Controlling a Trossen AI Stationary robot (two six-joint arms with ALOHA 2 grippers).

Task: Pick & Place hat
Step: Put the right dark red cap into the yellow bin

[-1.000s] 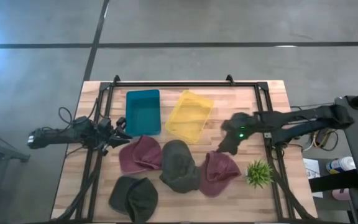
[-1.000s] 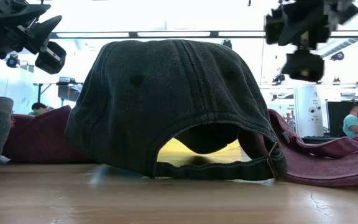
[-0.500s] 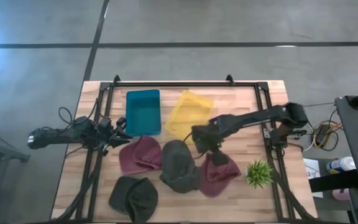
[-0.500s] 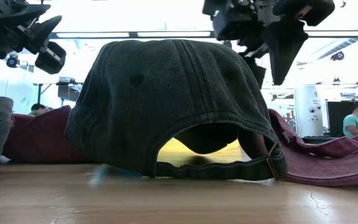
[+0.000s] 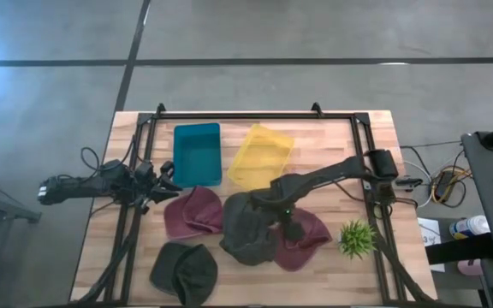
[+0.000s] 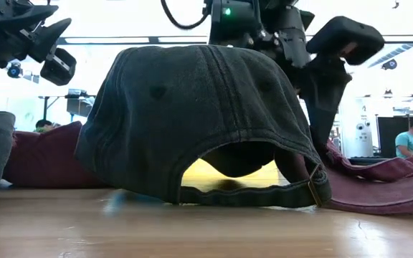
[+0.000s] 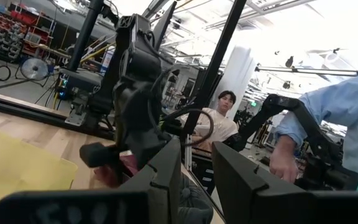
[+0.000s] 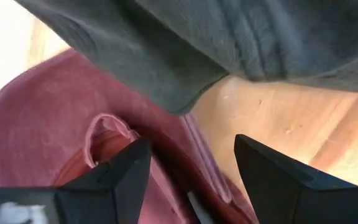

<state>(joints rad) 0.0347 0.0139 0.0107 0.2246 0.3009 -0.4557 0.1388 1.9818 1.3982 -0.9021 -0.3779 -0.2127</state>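
Several caps lie on the wooden table: a dark grey hat [image 5: 246, 229] in the middle, a maroon hat [image 5: 308, 239] to its right, another maroon hat [image 5: 193, 214] to its left, and a dark hat [image 5: 184, 272] near the front edge. My right gripper [image 5: 288, 218] is open and low over the seam between the grey hat [image 8: 241, 37] and the right maroon hat [image 8: 73, 124], fingers pointing down. In the low view it [image 6: 315, 93] stands behind the grey hat [image 6: 192, 115]. My left gripper [image 5: 168, 178] waits open at the table's left.
A teal bin [image 5: 197, 154] and a yellow bin [image 5: 261, 158] sit at the far side of the table. A small green plant [image 5: 357, 239] stands right of the maroon hat. A black frame [image 5: 255, 114] runs round the table. People show in the room beyond [image 7: 219, 115].
My right arm has swung from the table's right side toward the left and the near edge, and has come down. It now stands low between the grey hat and the right maroon hat. The hats have stayed in place.
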